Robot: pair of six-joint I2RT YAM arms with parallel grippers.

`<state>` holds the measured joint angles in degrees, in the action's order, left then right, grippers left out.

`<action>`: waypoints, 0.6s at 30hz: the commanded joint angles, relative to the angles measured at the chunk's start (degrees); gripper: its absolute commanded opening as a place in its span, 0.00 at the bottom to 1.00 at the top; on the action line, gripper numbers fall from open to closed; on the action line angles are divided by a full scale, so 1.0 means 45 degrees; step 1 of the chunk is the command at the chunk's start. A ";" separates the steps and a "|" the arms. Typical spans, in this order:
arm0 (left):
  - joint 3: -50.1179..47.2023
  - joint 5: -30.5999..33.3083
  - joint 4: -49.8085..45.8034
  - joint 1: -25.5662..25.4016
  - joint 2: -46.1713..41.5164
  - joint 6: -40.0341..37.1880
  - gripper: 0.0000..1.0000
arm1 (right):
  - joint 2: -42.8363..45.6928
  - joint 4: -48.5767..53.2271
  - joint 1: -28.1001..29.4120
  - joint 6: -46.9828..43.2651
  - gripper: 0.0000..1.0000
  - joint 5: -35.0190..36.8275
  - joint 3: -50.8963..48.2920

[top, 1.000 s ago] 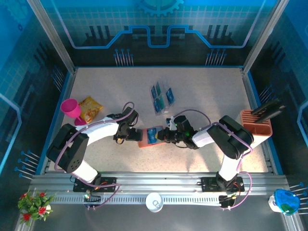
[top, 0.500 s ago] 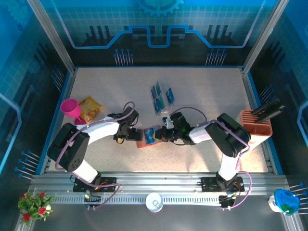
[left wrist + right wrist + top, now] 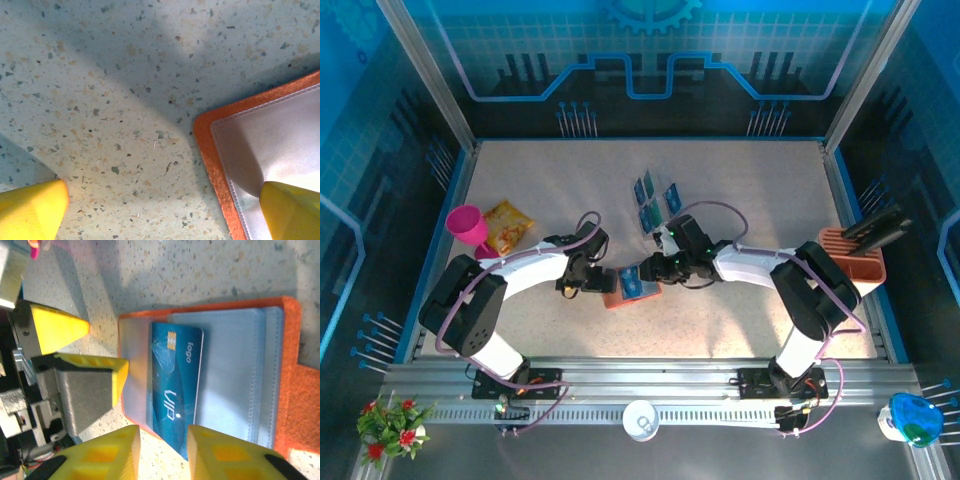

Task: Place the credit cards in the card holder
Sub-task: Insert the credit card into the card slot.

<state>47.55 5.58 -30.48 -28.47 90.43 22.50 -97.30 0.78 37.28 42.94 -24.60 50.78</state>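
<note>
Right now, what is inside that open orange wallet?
A blue card printed VIP lies inside the orange wallet, against its grey-blue pockets. One end runs behind the right pincer's yellow fingers; anything deeper inside the pockets is covered.

- I find the wallet (image 3: pixel 616 298) hemmed in: the left gripper (image 3: pixel 603 282) sits on its left edge and the right gripper (image 3: pixel 653 272) crowds its right.
- Beyond the wallet, the cards (image 3: pixel 656 205) stand near.
- Nearer me than the wallet, bare table (image 3: pixel 720 330) gives free passage.
- The cup (image 3: pixel 467 225) and the slotted box (image 3: pixel 853 262) are well apart from the wallet.
</note>
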 commanded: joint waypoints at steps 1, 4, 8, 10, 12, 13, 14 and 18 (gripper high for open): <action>0.0185 -0.0400 0.0269 -0.0062 0.0353 -0.0080 0.99 | -0.0202 0.1624 -0.0030 -0.0865 0.19 0.0268 0.0855; 0.0176 -0.0394 0.0299 -0.0079 0.0363 -0.0074 0.99 | -0.0755 0.1995 0.0169 -0.1019 0.12 0.0472 0.1472; 0.0238 -0.0421 0.0308 -0.0077 0.0416 -0.0078 0.99 | -0.1402 0.2408 0.0488 -0.1119 0.10 0.0950 0.2040; 0.0272 -0.0439 0.0308 -0.0062 0.0473 -0.0078 0.99 | -0.1708 0.2697 0.0630 -0.1177 0.10 0.1179 0.2312; 0.0302 -0.0430 0.0305 -0.0069 0.0475 -0.0098 0.99 | -0.1998 0.2938 0.0756 -0.1259 0.10 0.1420 0.2538; 0.0293 -0.0447 0.0308 -0.0078 0.0480 -0.0114 0.99 | -0.2142 0.3042 0.0823 -0.1246 0.10 0.1462 0.2632; 0.0293 -0.0451 0.0308 -0.0068 0.0472 -0.0139 0.99 | -0.2280 0.3079 0.0876 -0.1260 0.10 0.1472 0.2737; 0.0311 -0.0476 0.0289 -0.0077 0.0474 -0.0175 0.99 | -0.2748 0.3078 0.1215 -0.1167 0.09 0.1365 0.3042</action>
<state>48.21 5.58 -31.05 -28.47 91.05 22.50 -108.05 12.49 41.08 38.46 -19.03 62.48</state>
